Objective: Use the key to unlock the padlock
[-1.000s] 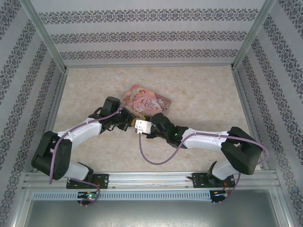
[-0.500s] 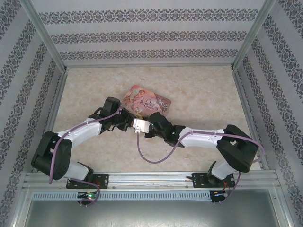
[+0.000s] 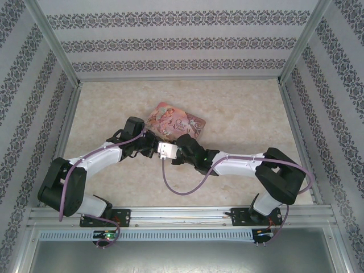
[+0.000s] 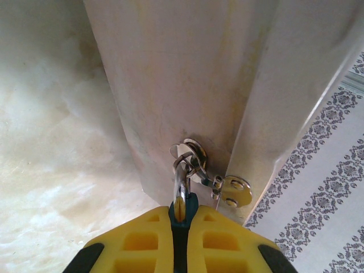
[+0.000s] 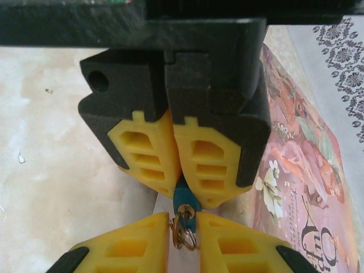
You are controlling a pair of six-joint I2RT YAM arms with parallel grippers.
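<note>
The teal padlock (image 5: pixel 185 200) is pinched between the yellow fingers (image 5: pixel 149 159) of my left gripper (image 5: pixel 180 190), which reaches in from the top of the right wrist view. The key (image 5: pixel 183 220) sticks out of the padlock's near end with its rings hanging from it. My right gripper (image 5: pixel 185 234) has closed in on the key and rings from both sides. In the left wrist view my left gripper (image 4: pixel 181 220) is shut on the padlock (image 4: pixel 186 206), with its metal shackle standing out beyond it. Seen from above, both grippers meet tip to tip at the left gripper (image 3: pixel 151 149) and the right gripper (image 3: pixel 158 149).
The pink illustrated box (image 3: pixel 176 121) lies on the marble tabletop (image 3: pixel 239 108) just behind the two grippers. A second small key (image 4: pixel 236 190) dangles from the ring. Patterned walls enclose the table on three sides.
My right arm has slid left toward the left gripper, and its jaws have narrowed around the key. The left arm has stayed still, holding the padlock.
</note>
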